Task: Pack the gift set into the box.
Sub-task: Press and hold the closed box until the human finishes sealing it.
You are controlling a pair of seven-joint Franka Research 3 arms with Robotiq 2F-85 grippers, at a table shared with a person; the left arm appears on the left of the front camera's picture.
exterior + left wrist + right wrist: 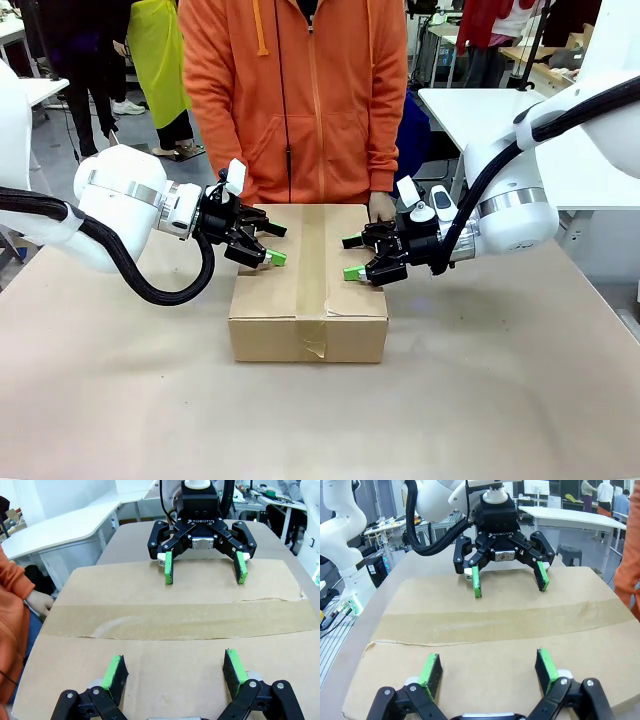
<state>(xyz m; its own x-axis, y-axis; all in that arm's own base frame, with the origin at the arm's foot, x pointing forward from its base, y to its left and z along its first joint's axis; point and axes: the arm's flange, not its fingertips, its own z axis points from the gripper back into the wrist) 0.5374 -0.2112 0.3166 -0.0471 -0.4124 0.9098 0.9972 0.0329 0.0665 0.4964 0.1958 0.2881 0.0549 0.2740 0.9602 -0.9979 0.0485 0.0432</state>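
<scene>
Facing each other across the closed, taped box (307, 283) at the table's (120, 400) middle, both grippers hover just above its lid with bare tabletop all around. From the left, the left gripper (270, 243) sits over the box's left edge, fingers spread wide and empty. At the right edge the right gripper (353, 256) is likewise wide apart and empty, with a person's hand (381, 207) resting at the far right corner.

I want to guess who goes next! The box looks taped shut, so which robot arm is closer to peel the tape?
Neither clearly. Left tool and right tool both hang open over the box, either side of the tape.
</scene>
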